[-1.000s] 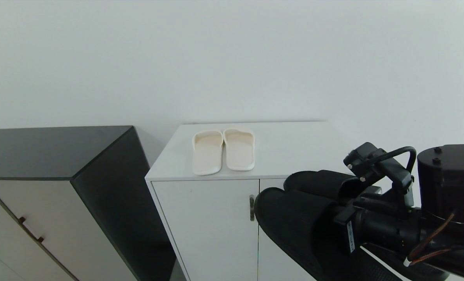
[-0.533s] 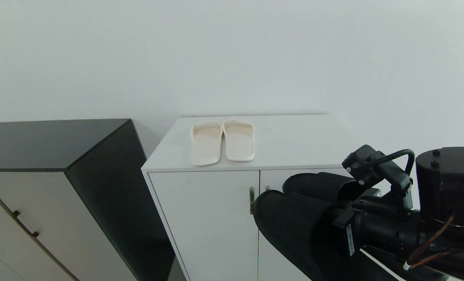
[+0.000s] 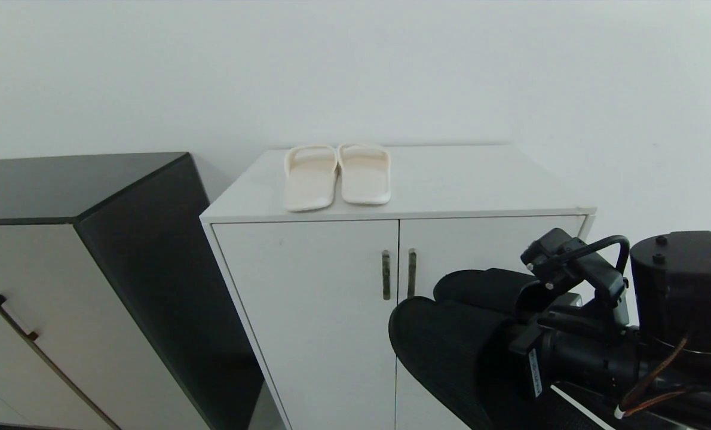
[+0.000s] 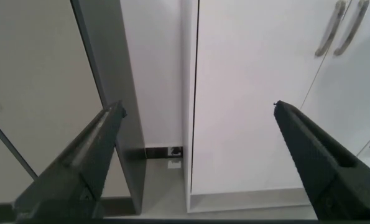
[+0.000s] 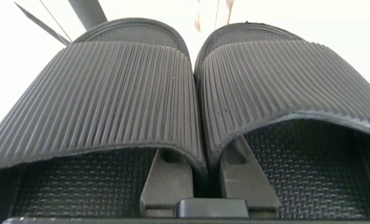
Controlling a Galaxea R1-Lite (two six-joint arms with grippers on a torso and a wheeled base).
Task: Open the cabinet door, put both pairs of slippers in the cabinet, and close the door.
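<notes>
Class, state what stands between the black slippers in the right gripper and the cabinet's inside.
The shut left door and right door, meeting at their handles, block the black slippers held by the right gripper.

A white cabinet (image 3: 308, 310) stands with both doors shut, cream slippers (image 3: 361, 179) lying side by side on its top toward the left, toes to the wall, while black slippers (image 3: 451, 340) with ribbed straps sit pinched together in the right hand (image 5: 202, 183) before its right door.
</notes>
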